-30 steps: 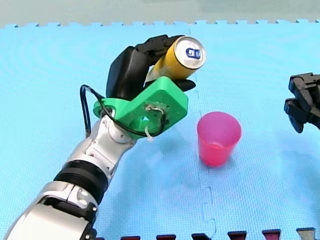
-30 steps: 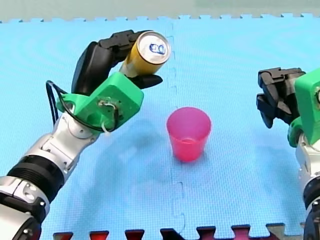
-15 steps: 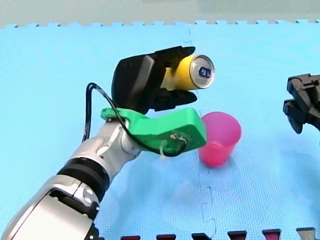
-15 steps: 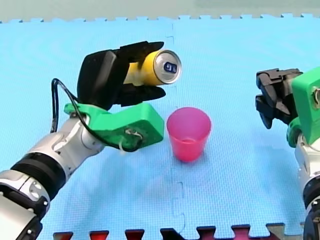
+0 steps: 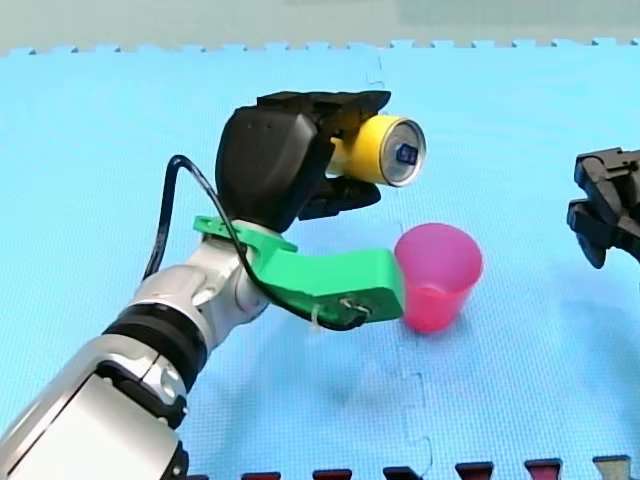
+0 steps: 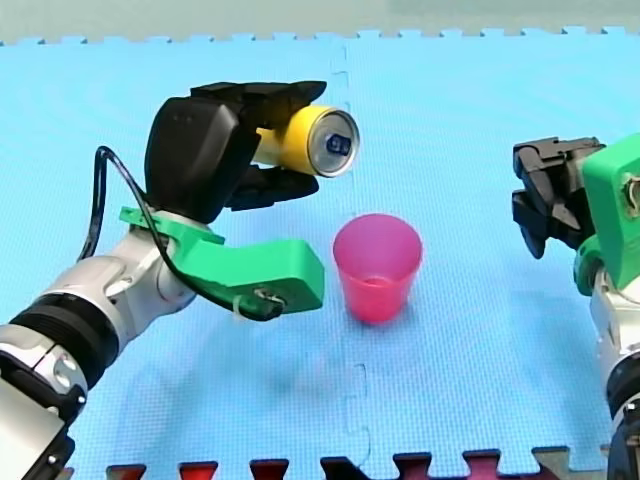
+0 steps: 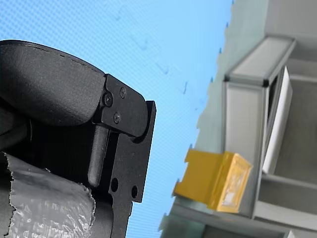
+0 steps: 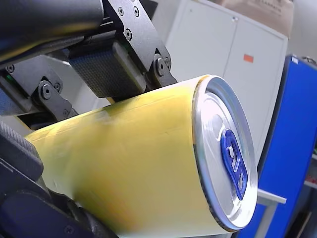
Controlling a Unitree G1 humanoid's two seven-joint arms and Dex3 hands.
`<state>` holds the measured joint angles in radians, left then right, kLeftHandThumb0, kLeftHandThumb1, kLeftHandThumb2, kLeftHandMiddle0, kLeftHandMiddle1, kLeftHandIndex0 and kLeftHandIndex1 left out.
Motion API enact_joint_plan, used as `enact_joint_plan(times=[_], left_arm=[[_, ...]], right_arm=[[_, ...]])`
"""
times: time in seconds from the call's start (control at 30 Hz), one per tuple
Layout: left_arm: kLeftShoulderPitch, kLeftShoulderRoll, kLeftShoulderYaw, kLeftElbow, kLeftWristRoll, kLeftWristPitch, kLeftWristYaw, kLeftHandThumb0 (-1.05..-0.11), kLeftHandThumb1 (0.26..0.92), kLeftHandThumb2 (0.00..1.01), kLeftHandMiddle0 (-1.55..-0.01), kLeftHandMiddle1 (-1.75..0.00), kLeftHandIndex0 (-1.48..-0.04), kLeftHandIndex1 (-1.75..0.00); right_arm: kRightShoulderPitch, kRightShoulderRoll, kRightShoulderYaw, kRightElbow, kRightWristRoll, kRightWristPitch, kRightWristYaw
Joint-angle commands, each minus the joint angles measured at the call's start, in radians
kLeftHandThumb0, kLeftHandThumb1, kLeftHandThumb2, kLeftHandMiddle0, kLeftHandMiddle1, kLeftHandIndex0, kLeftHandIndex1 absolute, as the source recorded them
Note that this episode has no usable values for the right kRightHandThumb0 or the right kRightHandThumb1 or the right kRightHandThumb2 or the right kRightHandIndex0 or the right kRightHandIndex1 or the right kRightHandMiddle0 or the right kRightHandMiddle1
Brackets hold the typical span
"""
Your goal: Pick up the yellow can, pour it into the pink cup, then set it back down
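I hold the yellow metal can sideways in the left hand, raised beside the pink plastic cup. The right hand is at the right edge of the blue foam mat; it is open and empty.

Left hand aloft gripping can; right hand aside.

You have the cup standing upright on the mat, near the middle. The can lies tipped on its side, gripped in the left hand, up in the air to the cup's left. The right hand sits far right, well apart from the cup.
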<state>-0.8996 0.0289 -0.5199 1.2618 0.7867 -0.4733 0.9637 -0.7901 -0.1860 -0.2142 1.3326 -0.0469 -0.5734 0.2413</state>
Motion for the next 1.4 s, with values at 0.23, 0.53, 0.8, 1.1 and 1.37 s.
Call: enact_joint_plan(times=[0.23, 0.53, 0.8, 1.1, 1.37], left_arm=[[-0.017, 0.016, -0.029, 0.002, 0.014, 0.004, 0.048, -0.311, 0.766, 0.01, -1.38, -0.02, -1.19, 0.00], [-0.035, 0.020, -0.056, 0.008, 0.035, 0.018, 0.082, -0.317, 0.774, 0.00, -1.38, -0.02, -1.19, 0.00], [-0.055, 0.028, -0.100, 0.011, 0.077, 0.040, 0.136, -0.315, 0.776, 0.00, -1.37, -0.02, -1.22, -0.01], [-0.077, -0.005, -0.143, 0.030, 0.111, 0.082, 0.184, -0.321, 0.773, 0.00, -1.38, -0.03, -1.24, -0.02], [-0.088, -0.018, -0.163, 0.038, 0.116, 0.071, 0.193, -0.316, 0.775, 0.00, -1.41, -0.06, -1.26, -0.02]], right_arm=[[-0.004, 0.000, 0.002, -0.002, 0.000, 0.000, -0.008], [-0.004, -0.008, 0.007, -0.004, -0.003, -0.008, -0.006], [0.007, -0.007, 0.008, -0.003, -0.001, -0.044, 0.016], [0.007, 0.013, -0.011, 0.001, 0.019, -0.033, 0.015], [0.007, 0.015, 0.003, -0.001, -0.002, -0.033, -0.029]])
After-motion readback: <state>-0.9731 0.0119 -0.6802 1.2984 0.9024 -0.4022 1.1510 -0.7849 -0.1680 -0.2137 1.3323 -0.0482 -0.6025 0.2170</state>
